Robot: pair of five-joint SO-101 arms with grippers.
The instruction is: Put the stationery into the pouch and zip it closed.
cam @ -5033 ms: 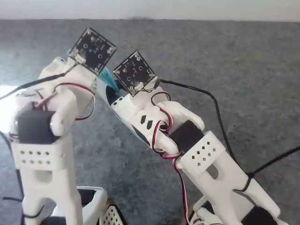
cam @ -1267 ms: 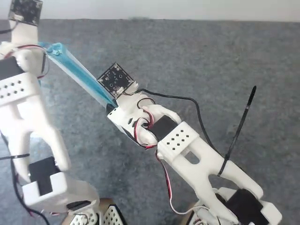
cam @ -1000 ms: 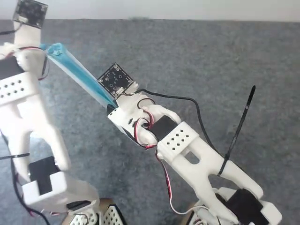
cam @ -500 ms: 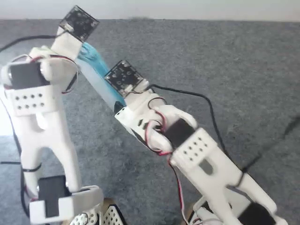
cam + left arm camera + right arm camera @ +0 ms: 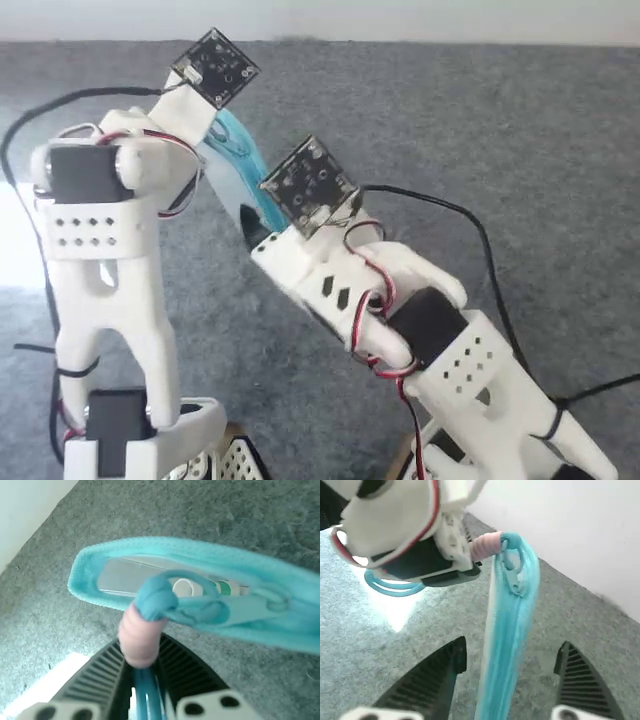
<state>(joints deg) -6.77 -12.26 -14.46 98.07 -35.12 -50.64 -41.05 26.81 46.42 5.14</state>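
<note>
The bench [image 5: 580, 200] is covered by a grey, carpet-like cloth [image 5: 450, 110] with a mottled, fuzzy nap, darker and lighter flecks mixed all over. Along its far edge stands a plain white wall [image 5: 400, 18], meeting the cloth in a straight line with a thin dark seam at one spot. At the left side of the high view a bright, washed-out patch of light [image 5: 10, 240] lies on the cloth; the wrist views show the same glare on the grey surface and the wall rising behind it
</note>
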